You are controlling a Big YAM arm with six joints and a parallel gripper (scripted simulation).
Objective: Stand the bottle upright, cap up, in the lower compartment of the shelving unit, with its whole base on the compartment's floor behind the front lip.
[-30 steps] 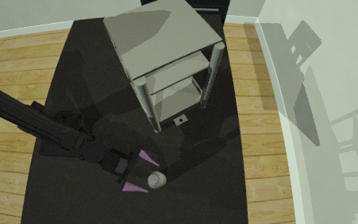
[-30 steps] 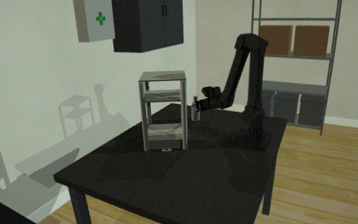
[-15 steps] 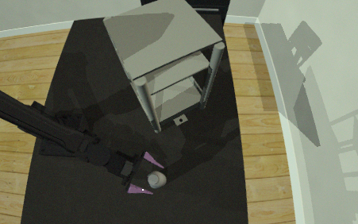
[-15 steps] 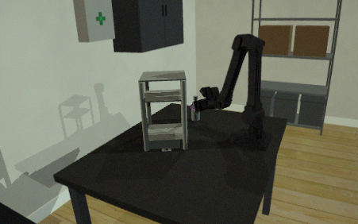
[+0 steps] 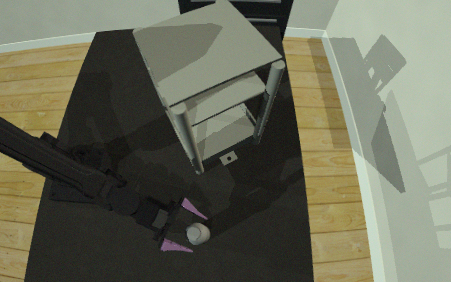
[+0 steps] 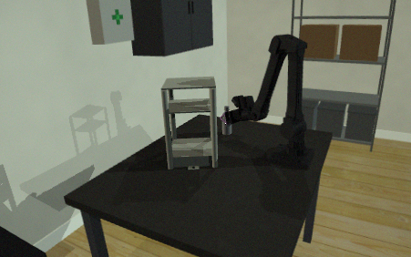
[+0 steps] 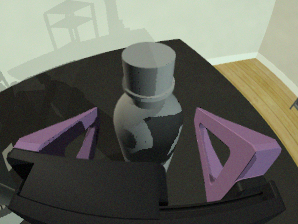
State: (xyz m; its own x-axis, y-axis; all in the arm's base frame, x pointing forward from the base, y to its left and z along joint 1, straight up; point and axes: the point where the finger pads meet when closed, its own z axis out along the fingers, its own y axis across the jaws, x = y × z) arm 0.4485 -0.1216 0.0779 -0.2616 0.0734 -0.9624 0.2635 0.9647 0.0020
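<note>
A grey bottle (image 7: 148,112) with a flat cap stands upright on the black table, also seen from above in the top view (image 5: 198,233) and in the exterior view (image 6: 226,122). My gripper (image 7: 147,113) is open, its purple fingers on either side of the bottle's body with gaps on both sides; it also shows in the top view (image 5: 185,226). The grey shelving unit (image 6: 190,122) stands on the table apart from the bottle, its lower compartment (image 6: 191,148) empty; it also shows in the top view (image 5: 215,80).
A small grey tag (image 5: 229,158) lies on the table at the shelving unit's front. The table edge and a wall are close behind the bottle. A tall metal rack with boxes (image 6: 342,68) stands beyond the arm's base.
</note>
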